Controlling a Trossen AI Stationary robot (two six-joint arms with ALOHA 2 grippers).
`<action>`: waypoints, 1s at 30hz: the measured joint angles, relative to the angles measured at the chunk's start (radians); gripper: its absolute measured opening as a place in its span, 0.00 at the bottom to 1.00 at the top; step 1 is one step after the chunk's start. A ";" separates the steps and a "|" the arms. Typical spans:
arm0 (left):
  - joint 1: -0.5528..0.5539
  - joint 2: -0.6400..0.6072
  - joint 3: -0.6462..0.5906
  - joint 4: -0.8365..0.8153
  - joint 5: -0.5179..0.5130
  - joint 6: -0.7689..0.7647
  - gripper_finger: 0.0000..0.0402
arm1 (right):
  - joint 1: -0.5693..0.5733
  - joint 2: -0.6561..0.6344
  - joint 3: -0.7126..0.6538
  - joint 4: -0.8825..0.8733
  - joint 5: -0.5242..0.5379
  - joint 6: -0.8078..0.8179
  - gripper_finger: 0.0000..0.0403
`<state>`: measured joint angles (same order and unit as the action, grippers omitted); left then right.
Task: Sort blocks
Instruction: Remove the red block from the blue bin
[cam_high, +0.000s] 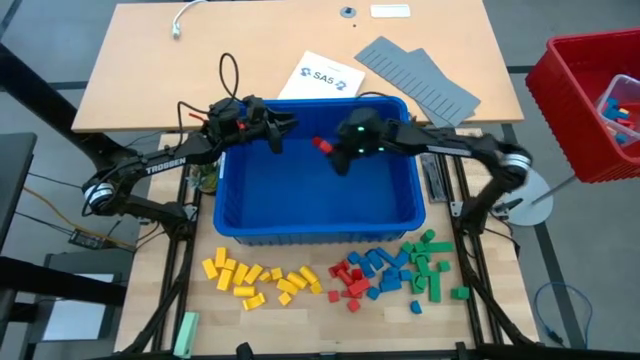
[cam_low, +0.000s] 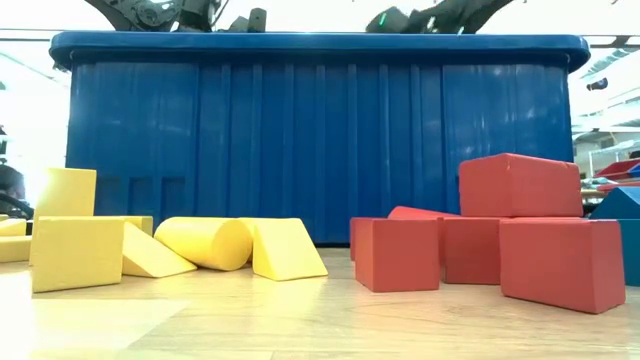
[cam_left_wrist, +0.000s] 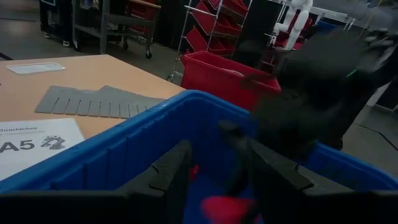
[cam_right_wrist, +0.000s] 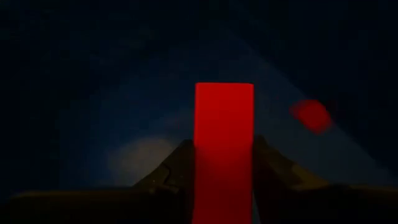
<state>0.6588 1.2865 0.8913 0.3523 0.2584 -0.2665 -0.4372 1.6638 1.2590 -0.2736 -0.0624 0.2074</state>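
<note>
Blocks lie sorted by colour along the counter's (cam_high: 150, 200) 6 o'clock edge: a yellow group (cam_high: 260, 280) toward 7, a red group (cam_high: 348, 285) at 6 mixed with blue blocks (cam_high: 385, 265), and a green group (cam_high: 430, 270) toward 5. The blue bin (cam_high: 318, 225) fills the middle of the counter.

The right arm reaches in from 3 o'clock, elbow bent at the bin's outer corner, forearm lying across the rim, wrist tipped down into the bin. The right gripper (cam_high: 328, 148) sits over the bin's 12 o'clock half, and the right wrist view shows its fingers (cam_right_wrist: 174, 165) pressed against both sides of an upright red block (cam_right_wrist: 224, 137). A second red block (cam_right_wrist: 311, 115) lies on the bin floor just beside it.

The left arm comes from 9 o'clock, its wrist level at the bin's 11 o'clock corner. The left gripper (cam_high: 282, 135) hovers just over the rim there, pointing toward the right gripper, its fingers (cam_left_wrist: 168, 174) parted with nothing between them.

Grey ridged panels (cam_high: 420, 75) and a printed sheet (cam_high: 318, 75) lie at 12 to 1 o'clock, a red crate (cam_high: 560, 110) stands off the counter at 2, and a pale green bar (cam_high: 186, 333) lies at 7.
</note>
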 joint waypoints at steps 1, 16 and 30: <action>0.000 0.000 0.000 0.000 0.000 0.000 0.41 | 0.013 -0.042 0.000 -0.002 -0.031 -0.001 0.26; 0.000 0.000 0.000 0.000 0.000 0.000 0.41 | 0.627 -0.424 0.002 -0.106 -0.018 -0.015 0.26; 0.000 0.000 0.000 0.000 0.000 0.000 0.41 | 1.042 -0.169 0.002 -0.208 0.329 0.387 0.26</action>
<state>0.6587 1.2865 0.8913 0.3523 0.2584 -0.2665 0.6047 1.4951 1.2606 -0.4817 0.2670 0.5939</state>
